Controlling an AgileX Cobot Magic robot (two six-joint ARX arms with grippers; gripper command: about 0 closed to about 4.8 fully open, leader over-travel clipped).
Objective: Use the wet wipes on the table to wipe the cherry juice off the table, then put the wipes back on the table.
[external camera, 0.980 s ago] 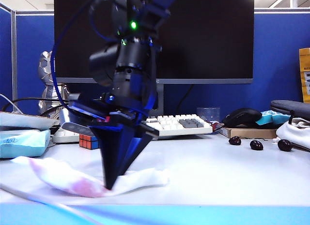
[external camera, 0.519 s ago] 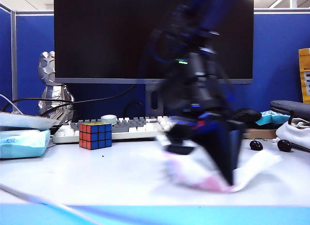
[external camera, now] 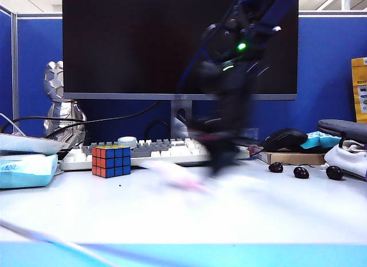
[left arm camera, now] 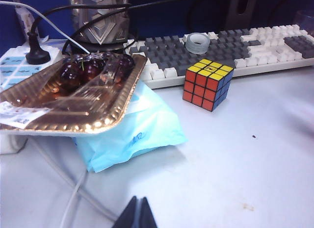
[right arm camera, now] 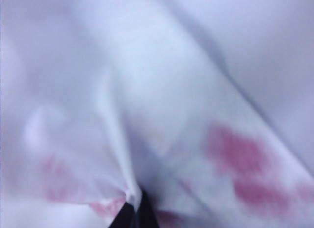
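Since a second ago the right gripper (right arm camera: 133,208) has swept from the table's (external camera: 275,209) left to mid-table, jaws pinched shut on the stained wipe (right arm camera: 162,125) (dragged to mop juice), while the left gripper (left arm camera: 139,213) rests closed, empty, near the tissue pack (left arm camera: 132,135).

Black-and-blue right arm (external camera: 229,77) with green indicator light (external camera: 241,46).

Ext cam low at table (external camera: 241,215) front edge; wrist cams close, angled down.
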